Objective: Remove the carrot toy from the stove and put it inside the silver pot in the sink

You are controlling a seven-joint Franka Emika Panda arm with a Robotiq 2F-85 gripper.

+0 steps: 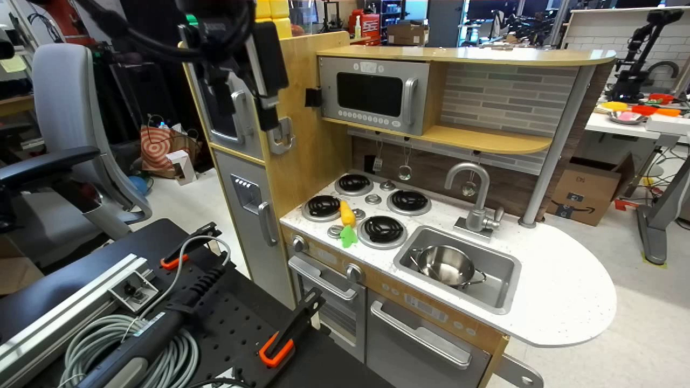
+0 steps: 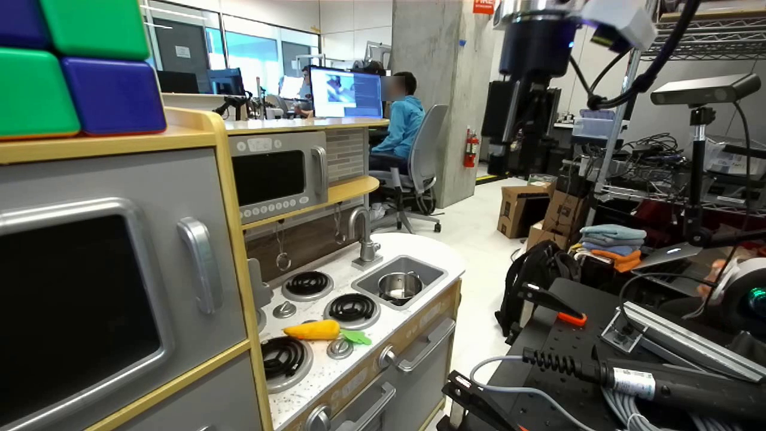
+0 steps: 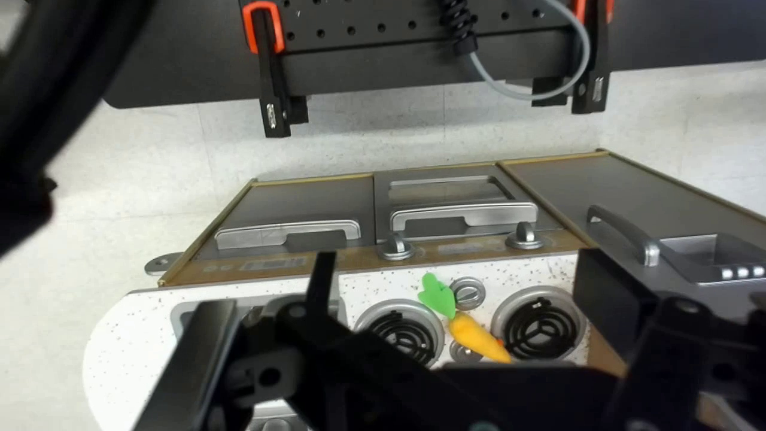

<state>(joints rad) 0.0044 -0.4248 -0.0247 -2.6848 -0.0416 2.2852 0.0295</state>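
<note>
Jaws hang high on near side of wooden play kitchen point(image 1: 307, 161), spread wide, released. Farther off, in an exterior view, person point(image 2: 406, 124) in blue top sits at bright screen point(image 2: 346, 93). Seen from kitchen's front, white stove point(image 1: 372, 210) with four black burners point(image 1: 382, 230) on left, sink point(image 1: 499, 279) on right. Silver pot point(image 1: 447, 267) upright inside sink. Carrot toy point(image 1: 347, 214) rests on stove between two near burners, tip just beside left one, green end pointing toward near edge; whether tip touches rim, can't tell from here.
</note>
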